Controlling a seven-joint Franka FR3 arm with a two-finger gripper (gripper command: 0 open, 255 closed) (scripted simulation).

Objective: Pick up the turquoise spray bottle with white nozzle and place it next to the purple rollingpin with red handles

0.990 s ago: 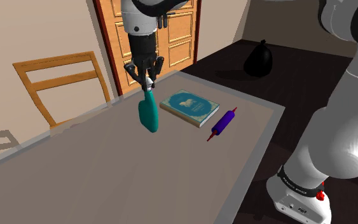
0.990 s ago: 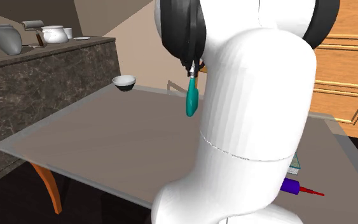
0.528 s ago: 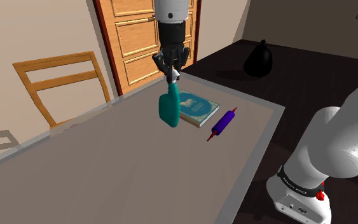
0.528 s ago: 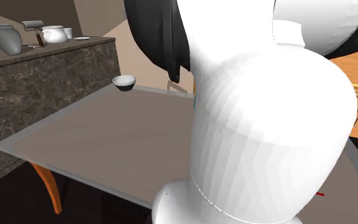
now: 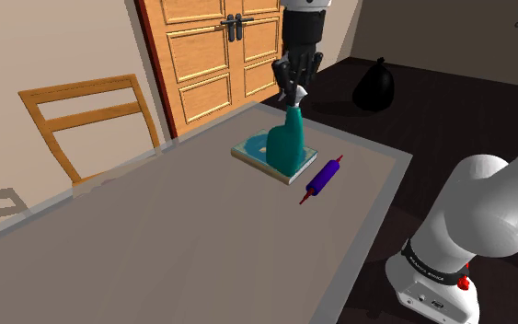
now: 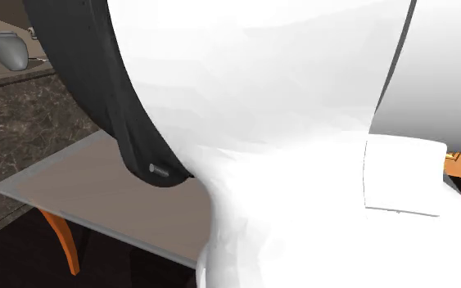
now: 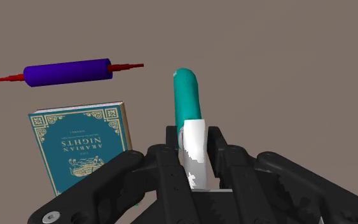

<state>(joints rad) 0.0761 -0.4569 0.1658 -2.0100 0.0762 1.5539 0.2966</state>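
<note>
**Bottle Held by the Nozzle, Close to the Pin**

Closed tight at the tool (image 7: 192, 133), gripping the bottle (image 7: 187, 95) by its white nozzle (image 7: 193, 159). Hung with the turquoise body straight below the grip, probably so as to come down base-first and stand. Carried upright in the shoulder view as well, under the tool (image 5: 295, 85), over the far part of the tabletop (image 5: 155, 239). Placed near the goal: just beside the book (image 7: 82, 143), with the purple pin (image 7: 69, 72) a little beyond, lying flat and apart from both. Bare tabletop off the pin's red handle (image 7: 125, 65), likely the spot meant for the bottle; a judgement, nothing more.

Hard to say whether the base touches anything. In the shoulder view, overlaps the book (image 5: 250, 149) with the bottle (image 5: 287, 147), giving no readable gap, and stands close by the pin (image 5: 322, 177). Nozzle's sides buried in the tool.

Close to the second exterior camera, a white and black arm (image 6: 302, 123) across the scene. Past it, a strip of tabletop (image 6: 65, 192), a dark counter (image 6: 24, 106) and a grey jar (image 6: 9, 49) near the edge.

Farther back in the shoulder view, a chair (image 5: 86, 110), a panelled door (image 5: 215, 55) and a black bag (image 5: 374, 86), too lumpy to name surely.
</note>
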